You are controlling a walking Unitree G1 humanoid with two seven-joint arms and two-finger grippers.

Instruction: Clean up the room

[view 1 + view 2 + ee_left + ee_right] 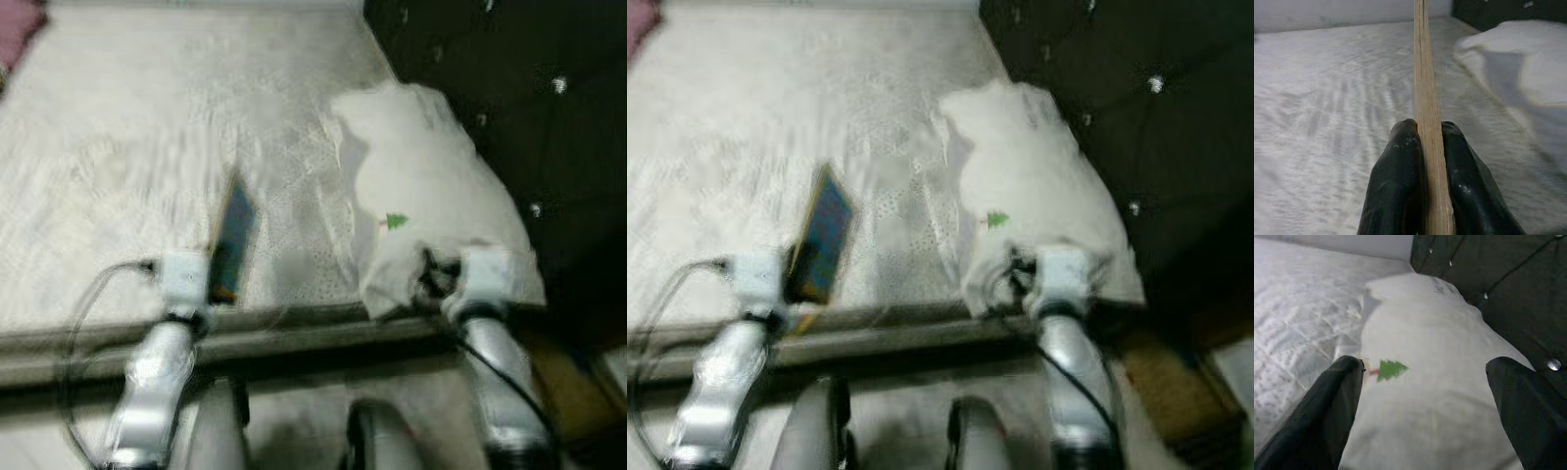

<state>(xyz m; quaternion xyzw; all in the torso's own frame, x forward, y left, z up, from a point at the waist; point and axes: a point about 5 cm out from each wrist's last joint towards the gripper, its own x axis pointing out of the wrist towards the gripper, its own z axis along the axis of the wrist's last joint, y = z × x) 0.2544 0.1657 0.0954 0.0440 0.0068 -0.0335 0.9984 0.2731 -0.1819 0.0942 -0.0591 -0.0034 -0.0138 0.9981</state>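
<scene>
My left gripper (1422,181) pinches a thin book (233,239) upright over the bed's (147,147) near edge. My right gripper (1422,396), fingers spread wide, hovers at the white pillow (1435,396) by the dark headboard (529,98).

You see: thin blue-covered book (234,240) | standing on edge above the bed's near edge | white pillow (431,196) with green tree mark | lying by dark headboard, right side
</scene>
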